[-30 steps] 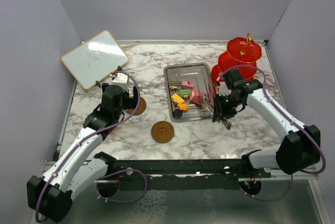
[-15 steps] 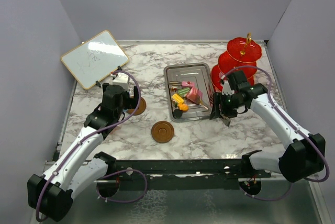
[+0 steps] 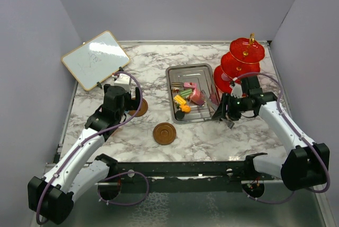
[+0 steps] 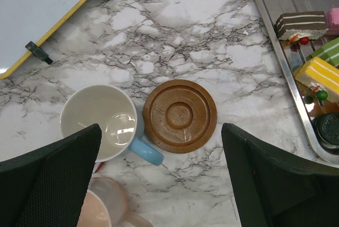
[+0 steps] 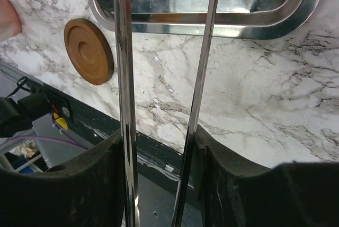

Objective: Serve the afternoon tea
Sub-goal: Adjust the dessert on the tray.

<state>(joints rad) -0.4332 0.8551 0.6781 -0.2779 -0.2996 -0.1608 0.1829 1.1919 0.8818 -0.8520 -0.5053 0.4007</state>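
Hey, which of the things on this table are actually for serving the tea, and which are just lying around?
For the job: cake pieces, red three-tier stand, blue cup, pink cup, two brown saucers, tongs in the right claw.

Just lying about: steel tray under the cakes, whiteboard.

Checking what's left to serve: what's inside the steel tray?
Toward the near end of the tray: brown layered cake, pink cake, green cake, yellow cake, black round cake. Far end bare steel. The right pincer and its tongs cover the near right corner; bare steel there too.
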